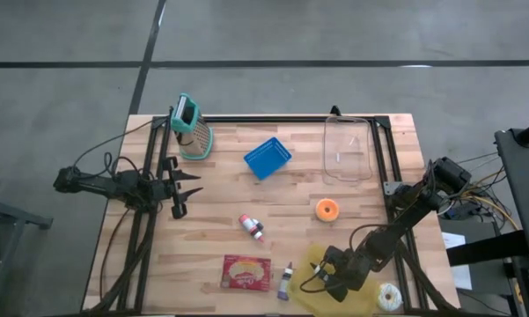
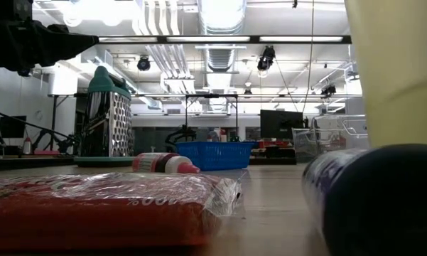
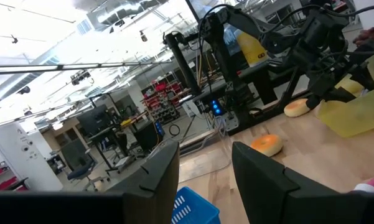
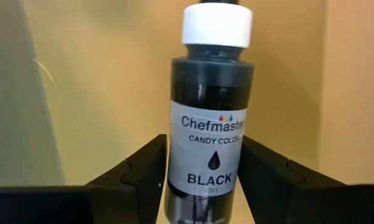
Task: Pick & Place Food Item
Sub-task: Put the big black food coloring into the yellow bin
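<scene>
A black Chefmaster candy-colour bottle (image 4: 208, 124) with a white cap stands between the fingers of my right gripper (image 4: 205, 186). My right gripper (image 1: 319, 276) is at the table's near right, low over a yellow mat (image 1: 321, 295), and it hides most of the bottle in the high view. My left gripper (image 1: 189, 185) is open and empty at the table's left side, above the wood; it also shows in the left wrist view (image 3: 205, 168). My right gripper pinches the bottle's lower body (image 4: 174, 180) between its two fingers, one on each side of the label. The fingers lie along the bottle, and its white cap (image 4: 216, 25) points away from the wrist. I cannot tell whether the bottle is clear of the yellow mat.
On the wood lie a red wrapped packet (image 1: 246, 272), a small tube (image 1: 284, 282), a pink-and-white bottle (image 1: 251, 226), an orange ring (image 1: 326, 210) and a pale ring (image 1: 388, 297). Farther back stand a blue basket (image 1: 267, 158), a clear tub (image 1: 347, 148) and a teal grater (image 1: 192, 128).
</scene>
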You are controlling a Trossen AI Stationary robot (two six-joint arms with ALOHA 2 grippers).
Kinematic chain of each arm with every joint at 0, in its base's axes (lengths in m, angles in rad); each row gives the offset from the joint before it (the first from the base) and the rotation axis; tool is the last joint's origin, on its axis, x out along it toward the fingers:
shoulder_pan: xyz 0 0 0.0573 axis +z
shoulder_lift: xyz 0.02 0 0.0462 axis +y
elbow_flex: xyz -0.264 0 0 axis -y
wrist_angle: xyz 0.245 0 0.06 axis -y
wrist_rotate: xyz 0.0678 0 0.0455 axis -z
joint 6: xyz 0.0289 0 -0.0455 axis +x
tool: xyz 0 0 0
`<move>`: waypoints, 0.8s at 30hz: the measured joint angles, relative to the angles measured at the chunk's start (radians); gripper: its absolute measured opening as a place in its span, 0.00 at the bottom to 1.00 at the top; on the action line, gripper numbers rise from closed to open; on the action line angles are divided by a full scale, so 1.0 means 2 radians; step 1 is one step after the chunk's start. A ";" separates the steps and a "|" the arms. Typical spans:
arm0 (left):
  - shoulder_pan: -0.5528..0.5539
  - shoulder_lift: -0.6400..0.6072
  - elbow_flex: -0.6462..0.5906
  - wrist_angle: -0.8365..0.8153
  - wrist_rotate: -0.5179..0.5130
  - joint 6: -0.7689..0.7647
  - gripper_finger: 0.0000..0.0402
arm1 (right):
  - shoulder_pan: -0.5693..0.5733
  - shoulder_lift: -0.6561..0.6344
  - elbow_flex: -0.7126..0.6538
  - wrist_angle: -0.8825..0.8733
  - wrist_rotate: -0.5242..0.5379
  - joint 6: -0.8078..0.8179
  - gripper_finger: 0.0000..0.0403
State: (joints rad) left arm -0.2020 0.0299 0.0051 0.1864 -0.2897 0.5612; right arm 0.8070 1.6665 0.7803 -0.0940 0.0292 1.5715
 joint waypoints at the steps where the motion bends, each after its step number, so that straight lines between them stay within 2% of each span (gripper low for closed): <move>1: 0.000 0.000 0.000 0.000 0.000 0.000 0.38 | 0.000 0.000 0.000 0.000 0.000 0.000 0.46; 13: 0.000 0.000 0.000 0.000 0.000 0.000 0.38 | 0.000 -0.004 -0.001 0.001 0.000 0.016 0.47; 24: 0.000 0.000 0.000 0.000 0.000 0.000 0.38 | 0.000 -0.028 -0.003 -0.035 0.001 0.028 0.44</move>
State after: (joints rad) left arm -0.2017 0.0299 0.0053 0.1860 -0.2899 0.5611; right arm 0.8070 1.6105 0.7750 -0.1632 0.0303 1.6267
